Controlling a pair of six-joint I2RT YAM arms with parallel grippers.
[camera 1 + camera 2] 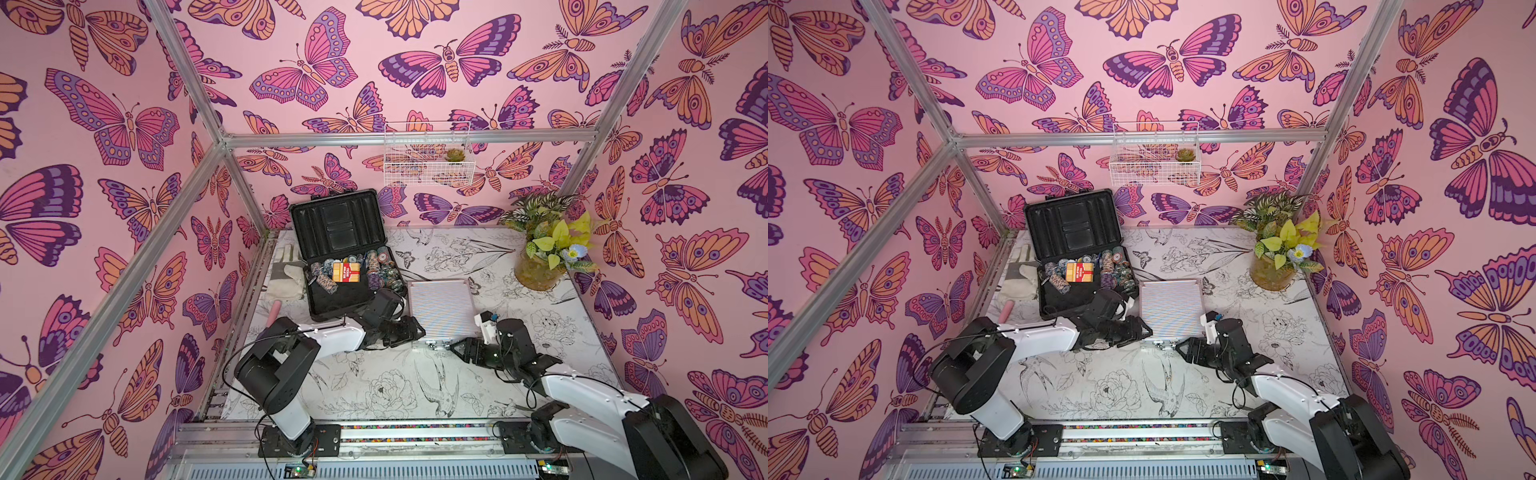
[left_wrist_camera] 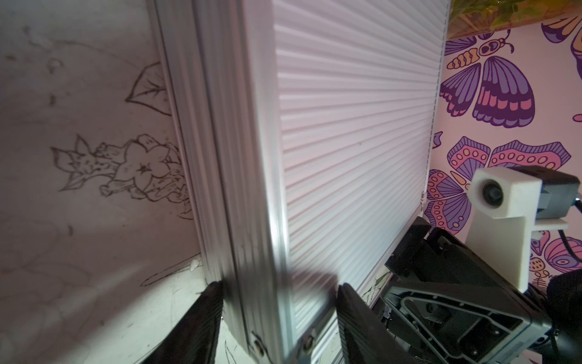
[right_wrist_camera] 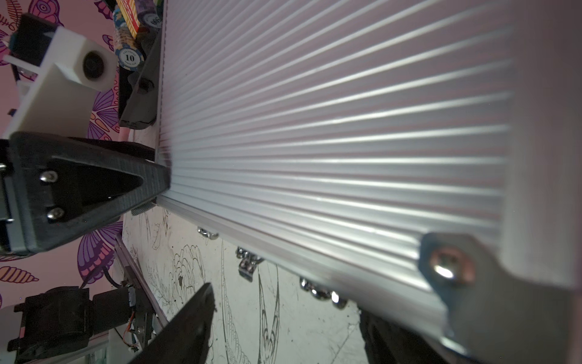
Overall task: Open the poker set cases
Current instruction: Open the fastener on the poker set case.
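A: Risk here?
B: The left end effector (image 1: 419, 332) pinches the silver case (image 1: 442, 307) at its near corner, one finger on either side of that corner. That likely clamps the lid shut, or drags the case over the desk (image 1: 395, 386) (the latches (image 3: 248, 268) look unreleased).
A: Right end effector (image 1: 454, 348)?
B: Jaws spread, holding nothing. The case's latch edge is just ahead of it; I can't tell if they touch.
A: Dark case (image 1: 336, 224)?
B: Beyond the left end effector, lid up, done.

Floral table (image 1: 415, 365) bears black case (image 1: 328, 305), silver case (image 1: 442, 307), plant vase (image 1: 536, 272), perhaps a glove (image 1: 286, 278).
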